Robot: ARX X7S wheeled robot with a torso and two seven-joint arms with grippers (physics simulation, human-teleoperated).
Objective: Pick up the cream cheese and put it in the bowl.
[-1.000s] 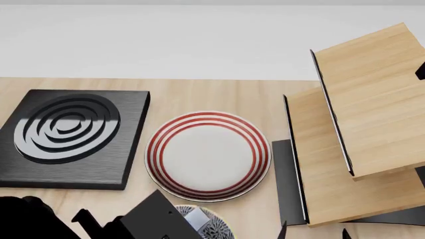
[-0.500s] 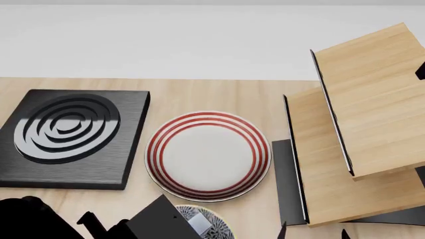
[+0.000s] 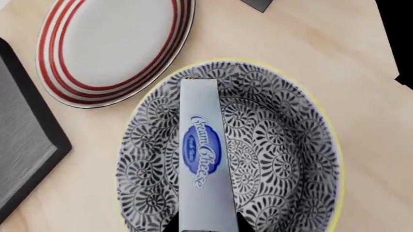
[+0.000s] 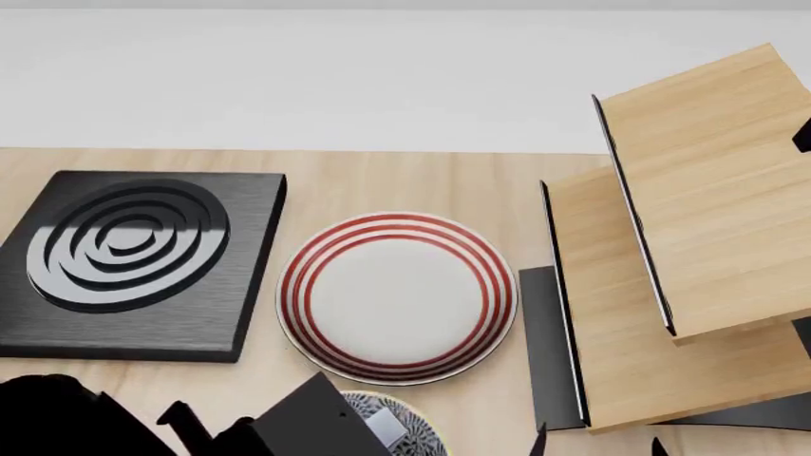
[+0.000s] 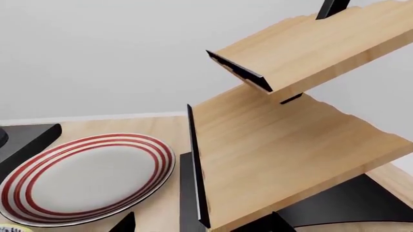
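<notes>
The cream cheese (image 3: 205, 154), a slim silver-blue box with a blue oval logo, hangs lengthwise over the inside of the bowl (image 3: 284, 159), which has a dark-blue-and-white floral pattern and a yellowish rim. My left gripper (image 3: 205, 226) is shut on the box's near end, with one dark fingertip (image 3: 171, 225) against each long side. In the head view the bowl (image 4: 416, 435) and the box (image 4: 384, 427) peek out from behind the left arm's black body at the bottom edge. My right gripper (image 5: 200, 223) is open and holds nothing, hovering near the shelf's base.
A white plate with red rings (image 4: 395, 294) lies just beyond the bowl. A black burner block (image 4: 133, 256) sits at the left. A two-tier wooden shelf (image 4: 685, 256) on a black base fills the right side. The table's far edge meets a pale wall.
The left arm with the box has shifted slightly toward the bottom of the head view, lower over the bowl. The right arm has not moved.
</notes>
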